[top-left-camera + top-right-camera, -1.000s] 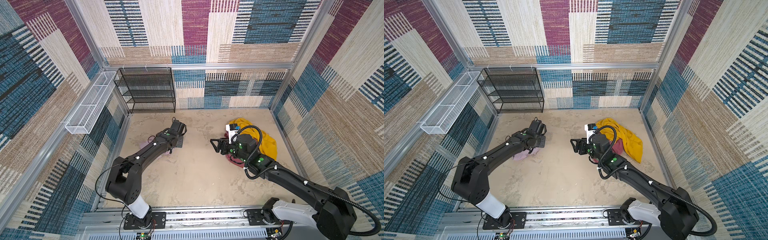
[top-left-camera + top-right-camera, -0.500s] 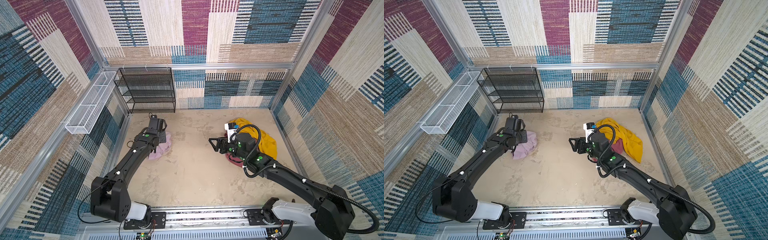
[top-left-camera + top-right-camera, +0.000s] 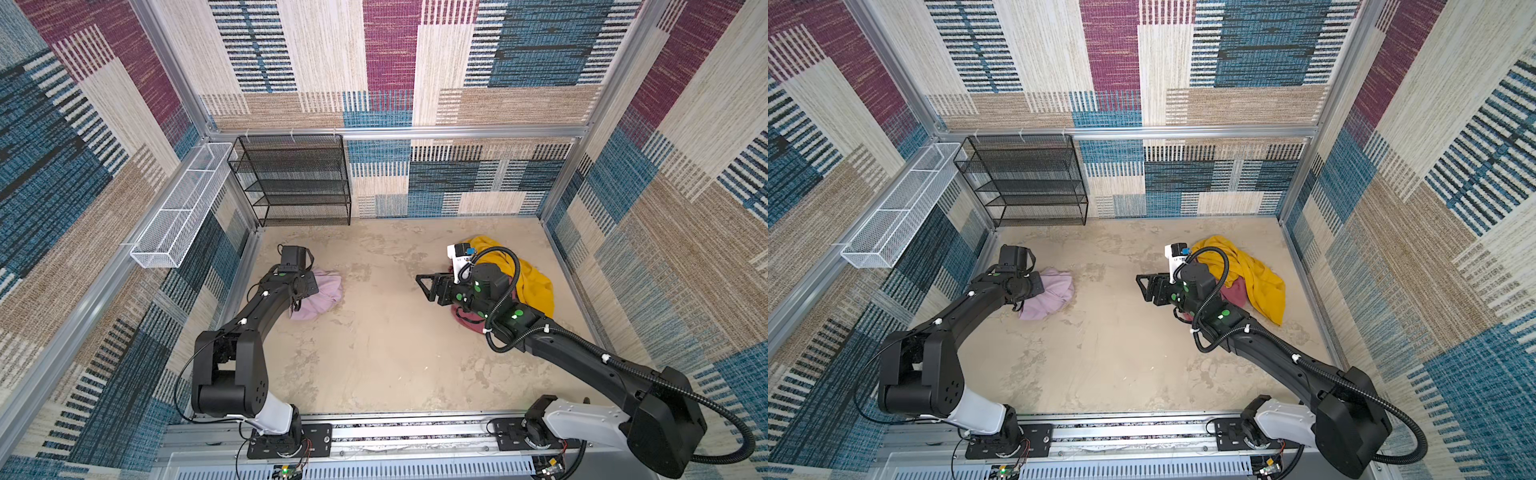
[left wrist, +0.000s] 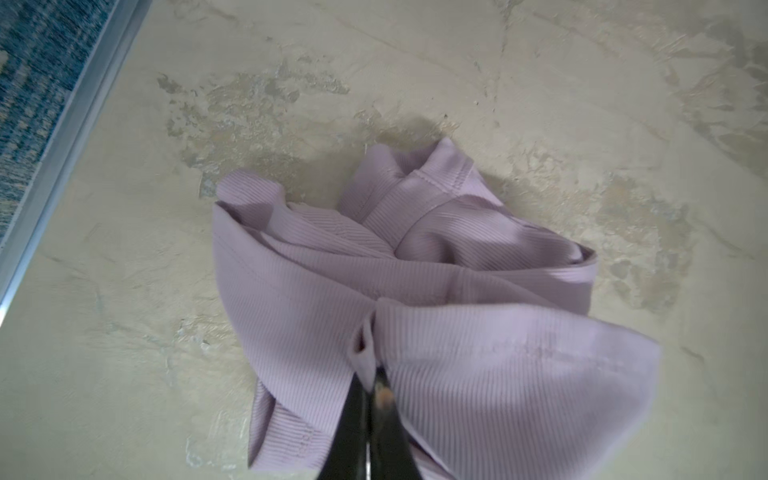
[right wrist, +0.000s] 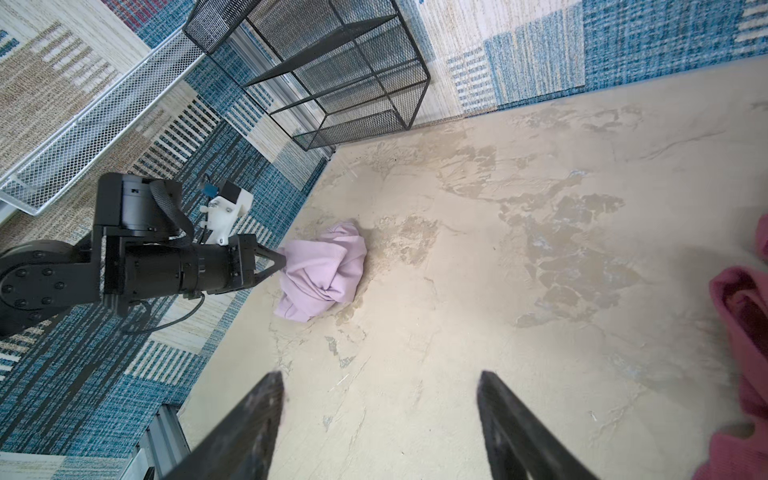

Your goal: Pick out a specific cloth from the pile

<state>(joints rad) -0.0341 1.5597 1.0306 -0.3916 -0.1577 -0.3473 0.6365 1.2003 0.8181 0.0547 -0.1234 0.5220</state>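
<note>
Scene: a walled cell with a mottled beige floor (image 3: 386, 353); two black robot arms reach in from the near edge.
Cloth (image 3: 322, 291): pale lilac ribbed knit, bunched in a small heap on the floor at the left, near the left wall and well apart from the pile.
Left gripper (image 5: 281, 264): jaws pinched tight on a fold at the edge of the cloth. The fold is drawn up to the tips and the rest of the garment lies on the floor.
Right gripper (image 5: 378, 384): jaws spread wide with nothing between them. It hangs over bare floor just beside the pile and points across toward the left arm.
Pile (image 3: 1246, 282): on the right of the floor, partly hidden under the right arm.
Yellow cloth (image 3: 530, 282): mustard, draped over the top and far side of the pile.
Red cloth (image 3: 1235, 293): dusty rose, showing from under the yellow cloth.
Rack (image 3: 295, 183): black mesh shelves against the back wall, toward the left corner.
Basket (image 3: 178, 212): long white wire basket hung on the left wall.
</note>
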